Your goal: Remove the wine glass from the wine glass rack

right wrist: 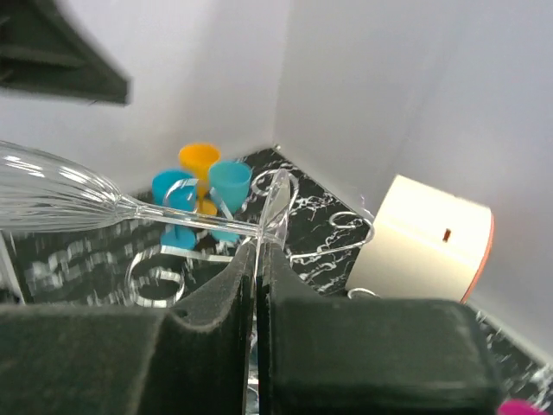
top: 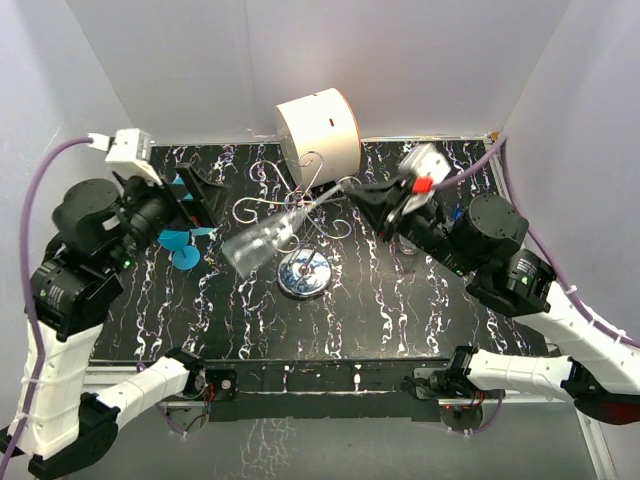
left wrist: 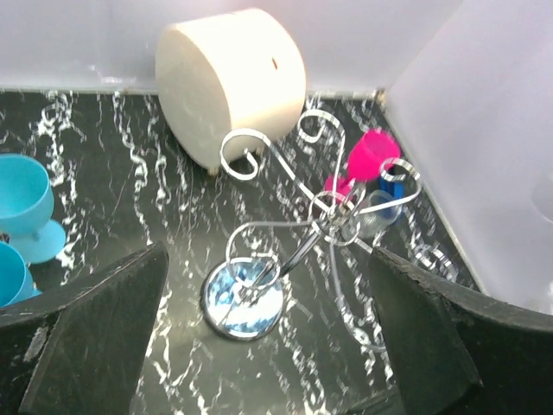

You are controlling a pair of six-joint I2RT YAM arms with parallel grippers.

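In the right gripper [right wrist: 257,249], the wine glass [right wrist: 60,197]

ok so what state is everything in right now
wine glass, held sideways, foot pinched in right pincer
wine glass rack, upright on its chrome base
right pincer, shut on wine glass
left pincer, open, empty
blue cups, upright

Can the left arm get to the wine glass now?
Probably yes: the left gripper is open, and nothing stands between it and the bowl of the wine glass. But the right gripper holds its foot.
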